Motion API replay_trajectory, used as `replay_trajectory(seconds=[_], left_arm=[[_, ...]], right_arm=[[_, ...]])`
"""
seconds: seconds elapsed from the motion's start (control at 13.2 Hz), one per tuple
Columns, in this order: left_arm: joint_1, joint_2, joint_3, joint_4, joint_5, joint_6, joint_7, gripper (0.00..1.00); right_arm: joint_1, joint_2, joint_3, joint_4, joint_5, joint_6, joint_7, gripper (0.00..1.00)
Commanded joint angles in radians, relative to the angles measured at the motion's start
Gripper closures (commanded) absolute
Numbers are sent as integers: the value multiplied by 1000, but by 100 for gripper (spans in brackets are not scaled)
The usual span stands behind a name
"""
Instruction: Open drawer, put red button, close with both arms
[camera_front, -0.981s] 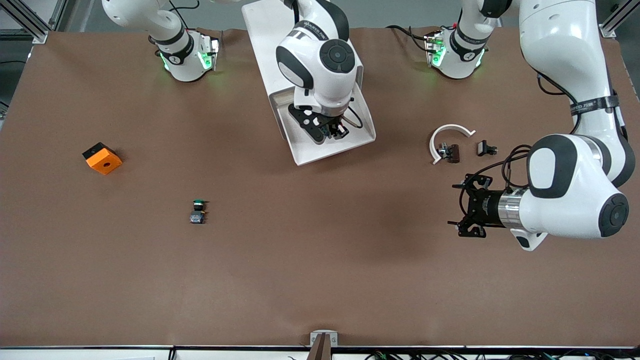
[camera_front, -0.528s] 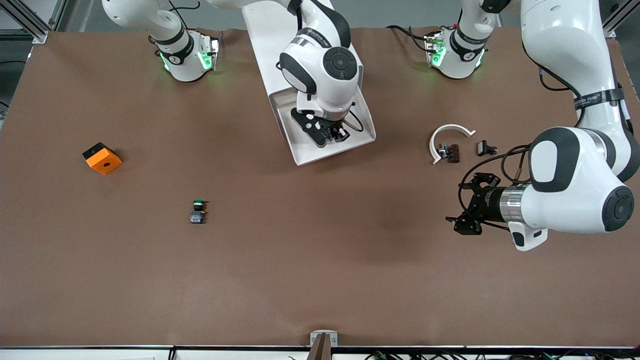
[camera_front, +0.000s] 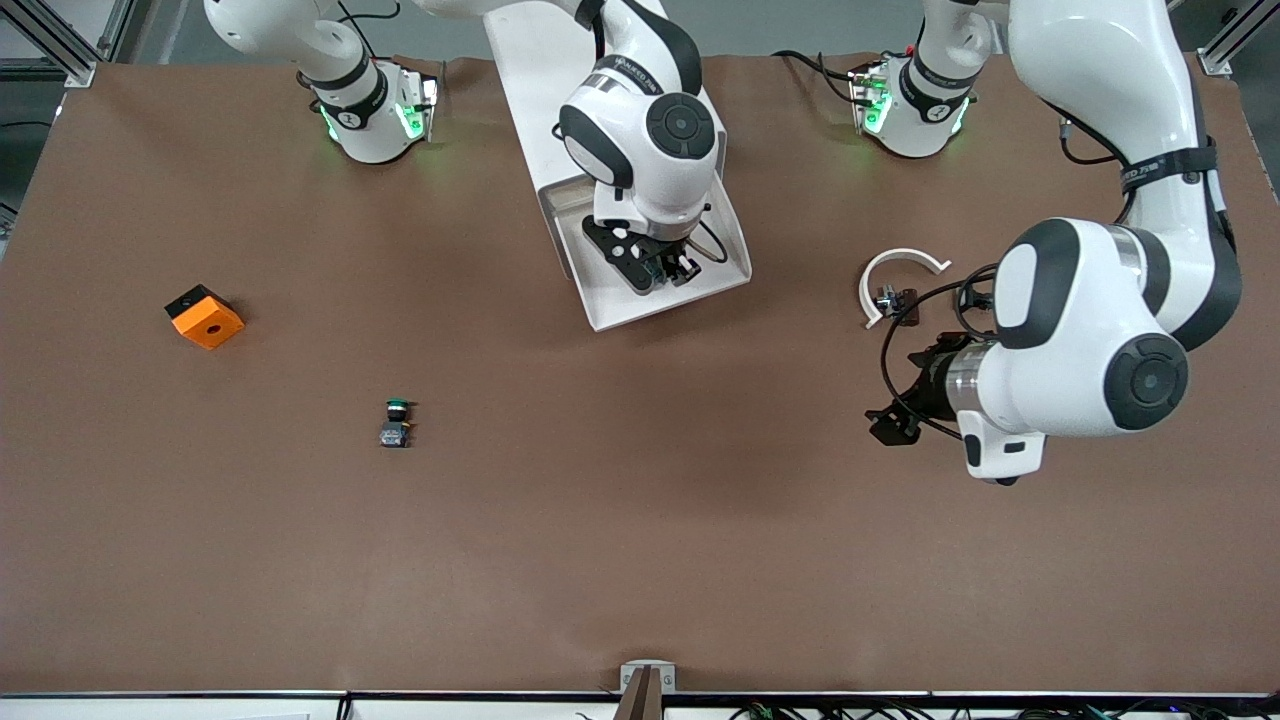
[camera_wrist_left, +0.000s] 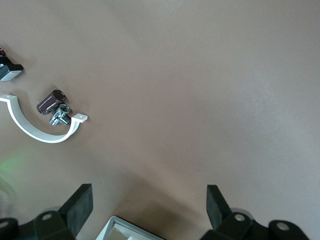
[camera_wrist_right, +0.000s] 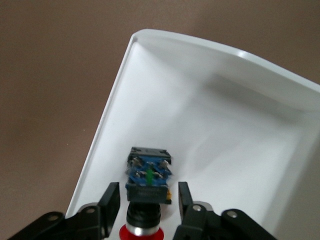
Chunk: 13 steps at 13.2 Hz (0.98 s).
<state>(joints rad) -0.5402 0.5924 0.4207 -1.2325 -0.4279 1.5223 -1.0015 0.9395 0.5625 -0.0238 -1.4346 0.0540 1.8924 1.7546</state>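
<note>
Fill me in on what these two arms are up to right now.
The right gripper is down inside the open white drawer, its fingers spread on either side of the red button, which lies on the drawer floor; the fingers look apart from the button, so it seems just released. The left gripper hangs open over bare table near the white curved clip, holding nothing. The drawer is not yet closed.

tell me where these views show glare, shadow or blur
Front view: green base lights spill onto the brown table, soft arm shadows mid-table. Right wrist view: bright highlight on the white drawer rim; the red button is sharp at its base, soft at its cap. Left wrist view: unevenly lit, gripper fingers dark.
</note>
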Motion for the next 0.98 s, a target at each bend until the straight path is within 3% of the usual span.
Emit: replay_trajectory(seconds=[0.0,0.3,0.53,0.91], left_arm=[[-10,-31,1,-35,26,15,26,0],[-24,-31,0,-36,26,50,75,0],[-50,-25,-19,-68,26,155,107,0],[-60,53,-101,-73,17,344,182,0]], right_arm=[[7,-27,-7,5,7,-7,5,0],[1,-122,-8,13,7,-53,-6,0],[-13,-174,-15,54,4,-139,-32,0],[-138,-343,-16,59,7,-358,-393,0]])
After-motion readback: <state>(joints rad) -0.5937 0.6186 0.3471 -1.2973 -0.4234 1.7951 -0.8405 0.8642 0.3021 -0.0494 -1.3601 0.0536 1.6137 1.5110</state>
